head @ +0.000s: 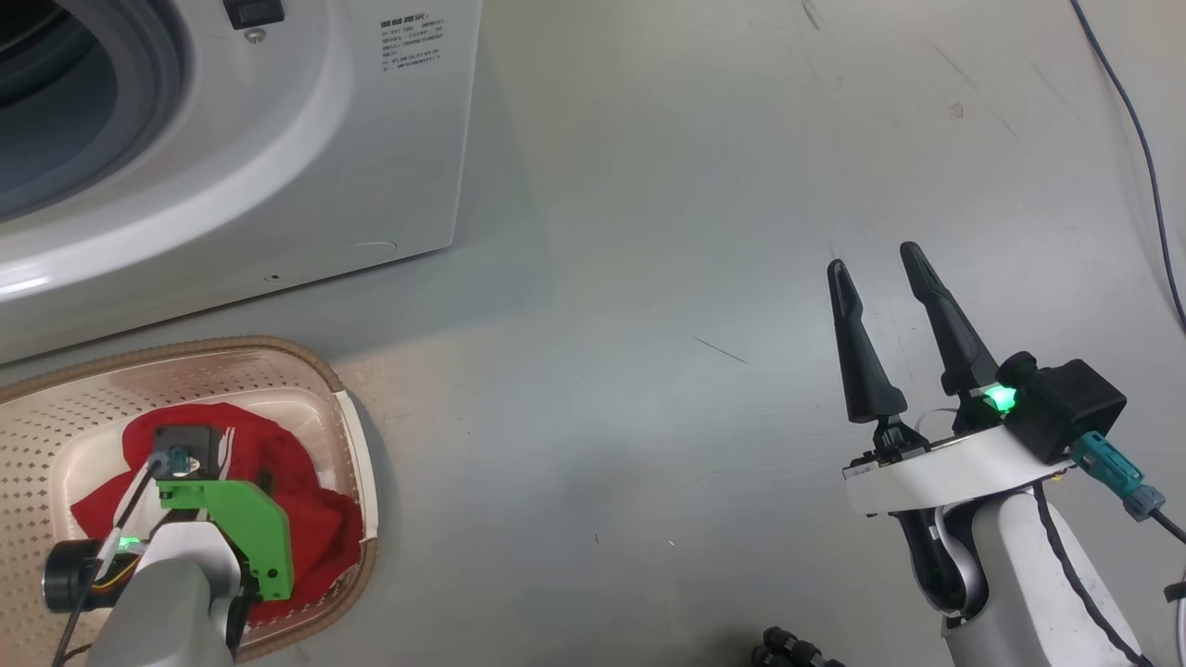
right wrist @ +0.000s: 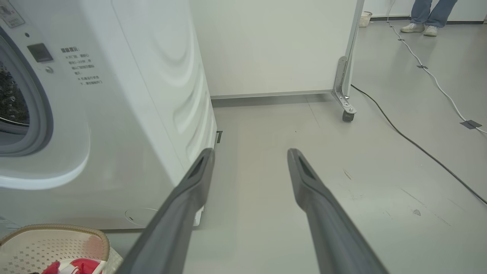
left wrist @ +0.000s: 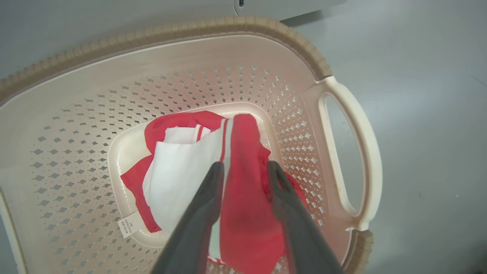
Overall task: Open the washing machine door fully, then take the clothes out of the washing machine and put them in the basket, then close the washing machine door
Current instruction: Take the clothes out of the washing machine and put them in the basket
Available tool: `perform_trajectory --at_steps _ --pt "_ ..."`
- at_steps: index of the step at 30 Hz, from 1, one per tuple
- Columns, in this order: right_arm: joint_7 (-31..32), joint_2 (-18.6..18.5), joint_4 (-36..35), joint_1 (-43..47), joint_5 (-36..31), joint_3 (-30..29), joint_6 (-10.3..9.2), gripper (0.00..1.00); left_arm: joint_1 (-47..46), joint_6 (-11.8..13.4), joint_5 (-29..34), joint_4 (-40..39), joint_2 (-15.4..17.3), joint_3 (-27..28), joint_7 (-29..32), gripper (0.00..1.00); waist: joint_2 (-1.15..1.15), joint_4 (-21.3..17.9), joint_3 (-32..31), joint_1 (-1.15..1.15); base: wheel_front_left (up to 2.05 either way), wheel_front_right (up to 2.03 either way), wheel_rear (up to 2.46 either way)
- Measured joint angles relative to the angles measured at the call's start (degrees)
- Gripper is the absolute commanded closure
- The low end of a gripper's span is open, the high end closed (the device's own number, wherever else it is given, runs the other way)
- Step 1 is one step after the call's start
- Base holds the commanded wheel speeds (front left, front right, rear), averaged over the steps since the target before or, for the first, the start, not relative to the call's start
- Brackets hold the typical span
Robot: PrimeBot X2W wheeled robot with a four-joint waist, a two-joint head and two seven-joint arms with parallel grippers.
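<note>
Clothes [left wrist: 179,160] lay in the basket [left wrist: 228,26], the left end effector [left wrist: 246,165] straddling them, whether gripping I cannot tell, the right end effector [head: 875,259] spread empty; the open washing machine [head: 278,185] awaited closing.

The scuffed grey floor [right wrist: 266,182] carries a white partition panel [right wrist: 274,45] on a black caster [right wrist: 347,115]. A black cable [right wrist: 411,143] trails from beside the caster off to the right. A white cable [right wrist: 430,76], taped down with grey tape [right wrist: 470,124], runs back to a person's feet [right wrist: 420,27] in pale shoes. A small pale bin [right wrist: 365,18] sits near the far wall.
</note>
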Motion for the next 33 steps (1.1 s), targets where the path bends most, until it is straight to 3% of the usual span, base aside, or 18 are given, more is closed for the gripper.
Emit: perform_trajectory --at_steps 9,17,25,33 --pt "0.0 0.05 0.74 -0.3 0.01 -0.67 0.01 0.0 -0.85 0.1 0.0 1.92 0.16 0.21 -1.59 0.0 0.0 0.87 -1.08 0.0 0.0 0.0 0.0" --pt "-0.01 0.05 1.71 -1.2 0.01 -1.85 0.01 0.0 -0.92 -0.01 0.0 2.25 -0.56 -0.25 -6.62 0.0 0.0 2.86 -4.65 0.0 0.0 0.0 0.0" --pt "-0.01 0.01 3.03 -0.98 -0.12 -3.65 0.01 0.0 -0.93 -1.37 -0.29 0.7 -1.55 -0.73 -12.11 0.0 0.0 6.08 -9.13 0.0 0.0 0.0 0.0" --pt "-0.01 -0.96 4.13 1.52 -0.54 -5.21 0.01 0.0 -0.52 -2.6 -2.3 -2.24 -2.85 -0.79 -13.61 0.0 0.0 10.2 -14.28 0.0 0.0 0.0 0.0"
